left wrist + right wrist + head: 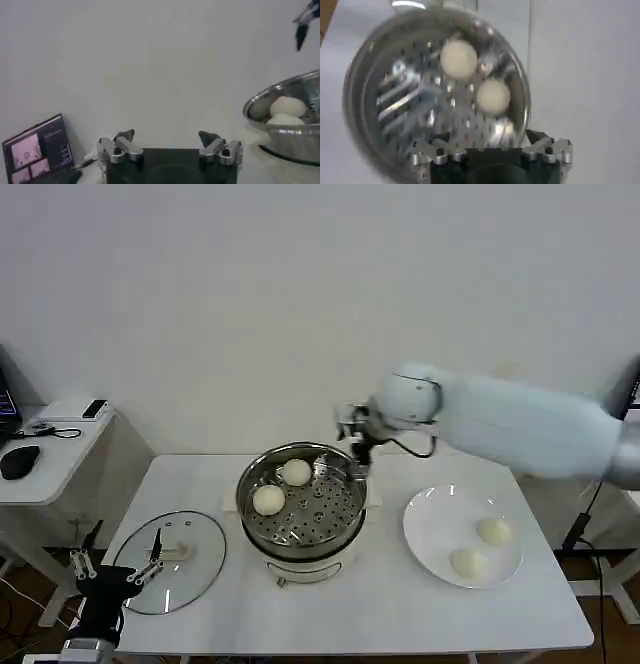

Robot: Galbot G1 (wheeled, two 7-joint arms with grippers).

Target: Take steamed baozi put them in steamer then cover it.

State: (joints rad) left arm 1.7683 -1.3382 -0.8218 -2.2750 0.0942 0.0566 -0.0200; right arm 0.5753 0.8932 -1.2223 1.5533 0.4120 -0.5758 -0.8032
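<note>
The shiny steamer (306, 546) stands mid-table with two steamed baozi (295, 472) (268, 500) on its perforated tray. Two more baozi (494, 530) (467, 562) lie on the white plate (437, 512) to the right. My right gripper (354, 440) hovers over the steamer's far right rim. In the right wrist view it (487, 146) is open and empty above the tray (410, 100), with both baozi (458, 58) (493, 96) beyond it. My left gripper (118, 563) stays low at the table's left front, open (166, 138) and empty. The steamer (295, 142) is off to its side.
A round glass lid (175, 556) lies flat on the table left of the steamer, close to my left gripper. A side table (50, 454) with a mouse and small devices stands at the far left. A laptop screen (37, 150) shows in the left wrist view.
</note>
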